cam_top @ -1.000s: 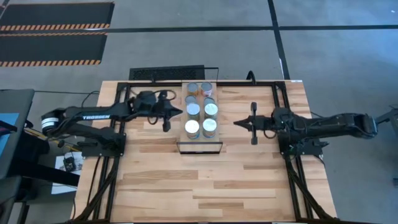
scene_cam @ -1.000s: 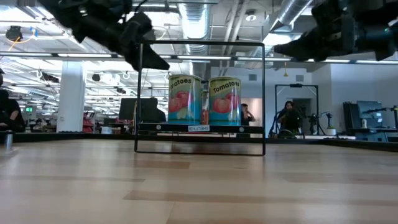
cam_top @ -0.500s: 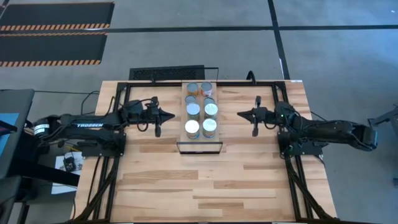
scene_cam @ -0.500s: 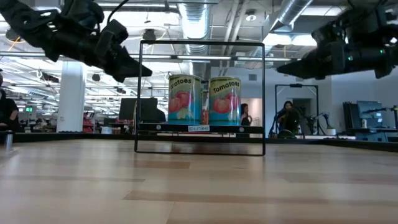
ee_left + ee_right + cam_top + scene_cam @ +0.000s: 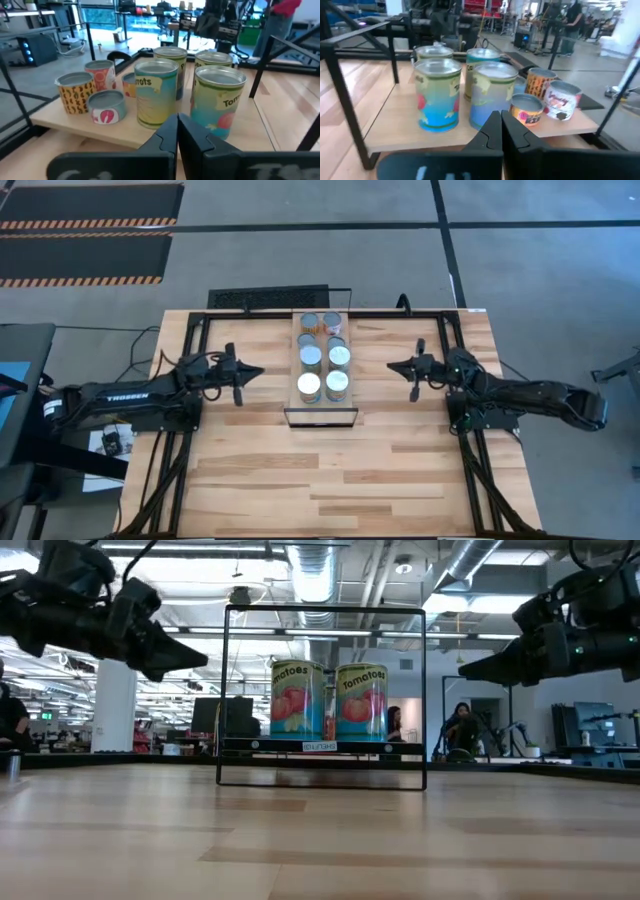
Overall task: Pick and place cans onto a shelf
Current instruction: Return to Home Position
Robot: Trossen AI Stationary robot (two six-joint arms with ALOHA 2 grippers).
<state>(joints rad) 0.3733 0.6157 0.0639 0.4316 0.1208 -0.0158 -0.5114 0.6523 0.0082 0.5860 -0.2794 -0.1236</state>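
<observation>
The shelf [image 5: 324, 402], a light-wood board in a thin black frame, stands at the table's middle. Several cans stand upright on it: two tall tomato tins at its near end [image 5: 310, 387] [image 5: 337, 384], which also show in the low view [image 5: 298, 698] [image 5: 361, 700], two more tall ones behind them, and smaller tins toward the far end [image 5: 76, 91] [image 5: 561, 101]. My left gripper [image 5: 260, 370] hangs shut and empty left of the shelf, pointing at it; its shut fingers show in the left wrist view [image 5: 177, 134]. My right gripper [image 5: 391, 366] hangs shut and empty right of the shelf [image 5: 501, 131].
Black frame rails [image 5: 200, 340] [image 5: 445, 340] run along the table's left, right and far sides. Bare planked tabletop [image 5: 330, 470] lies between the shelf and the table's near edge. People and equipment show in the room beyond the table [image 5: 465, 730].
Both grippers have drawn back from the shelf and come somewhat lower: the left toward the table's left edge, the right toward the right edge. The cans and the shelf have stayed still.
</observation>
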